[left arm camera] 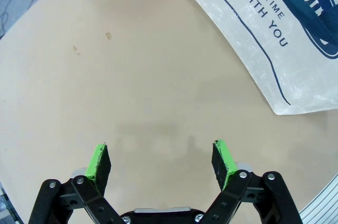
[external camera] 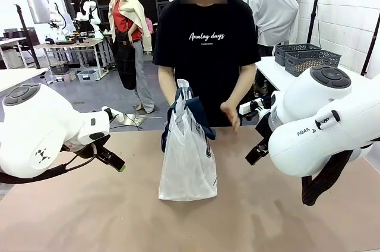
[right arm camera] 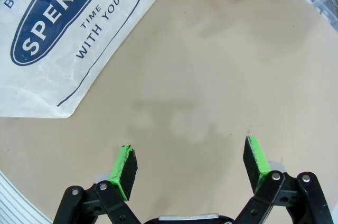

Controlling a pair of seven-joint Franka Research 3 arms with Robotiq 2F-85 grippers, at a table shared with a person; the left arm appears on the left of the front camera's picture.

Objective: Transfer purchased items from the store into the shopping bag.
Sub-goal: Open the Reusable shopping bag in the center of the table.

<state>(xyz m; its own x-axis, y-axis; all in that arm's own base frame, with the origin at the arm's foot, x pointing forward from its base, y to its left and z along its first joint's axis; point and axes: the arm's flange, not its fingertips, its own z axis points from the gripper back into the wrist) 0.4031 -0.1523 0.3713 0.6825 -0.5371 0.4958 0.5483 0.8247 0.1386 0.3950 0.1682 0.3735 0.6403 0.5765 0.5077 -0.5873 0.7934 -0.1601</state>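
One shopping bag (external camera: 188, 157) stands upright near the middle of the tan surface (external camera: 89, 216), between the two arms and close to the far edge, where a person stands. Its navy strap handles (external camera: 181, 106) hang loose, and one of the person's hands is out of sight behind it. Judged from the pictures, the thin plastic stays erect and the mouth reachable for loading. The person's other hand (external camera: 230, 115) hangs free just beside the bag, palm loose, holding nothing. The left tool (left arm camera: 161, 155) hovers above bare surface with its green pads well apart and nothing between them; the bag's lower corner lies ahead of it and to one side, not touching. The right tool (right arm camera: 190, 155) is likewise spread wide and unloaded, the printed face of the bag lying off to its side. Both tools appear to be parked clear of the bag, flanking it, so that either could approach without fouling the handles. Whether any purchased items lie inside cannot be told through the plastic. Count: one bag, two tools both empty, two hands — one hidden, one idle — and two dark lattice baskets (external camera: 313, 60) on a white side table behind, well apart from the work.
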